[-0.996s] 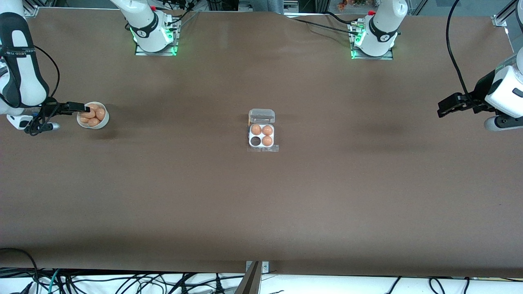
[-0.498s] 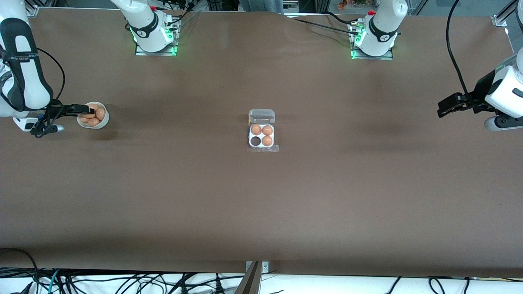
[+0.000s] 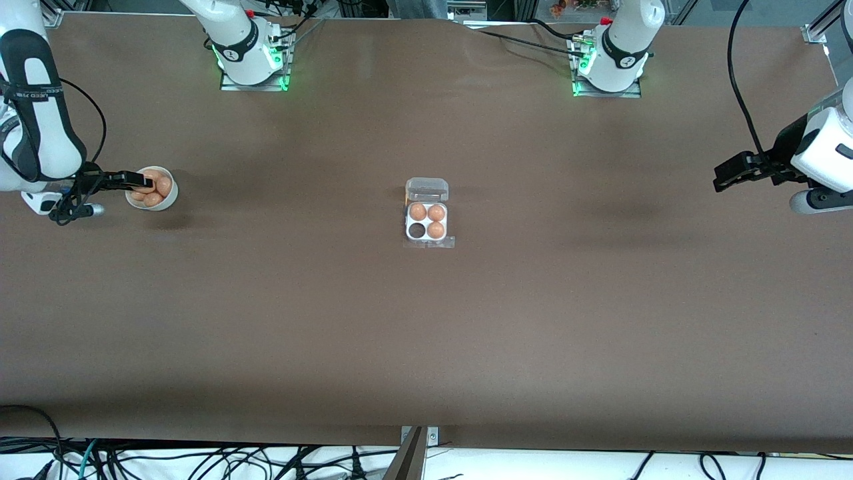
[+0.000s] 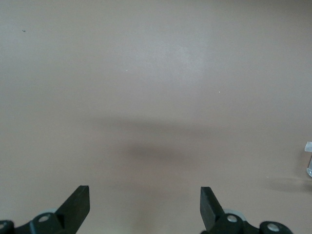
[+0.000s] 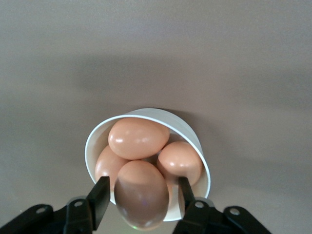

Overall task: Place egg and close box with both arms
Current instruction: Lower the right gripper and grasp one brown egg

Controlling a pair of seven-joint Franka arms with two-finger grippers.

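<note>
Plain brown table (image 3: 426, 320); my right gripper (image 5: 141, 195) is closing around a smooth tan egg (image 5: 142, 195) in the round white bowl (image 5: 195, 141); my left gripper (image 4: 145, 207) waits, fingers apart.

Pretty much the whole frame is one big brown table (image 3: 426, 333), matte surface, evenly lit from above with a few soft darker patches where shadows fall, mostly in the middle band and along the bottom edge. Along the very bottom of the frame there's a white strip with a mess of black cables (image 3: 220, 460), plus one teal one near the lower left. At bottom center a small metal bracket (image 3: 418, 437) sits on the table edge with a dark bar sticking out from it. Along the top edge you get bits of aluminium framing (image 3: 816, 33) in the upper right corner and more clutter that's too small to make out.
</note>
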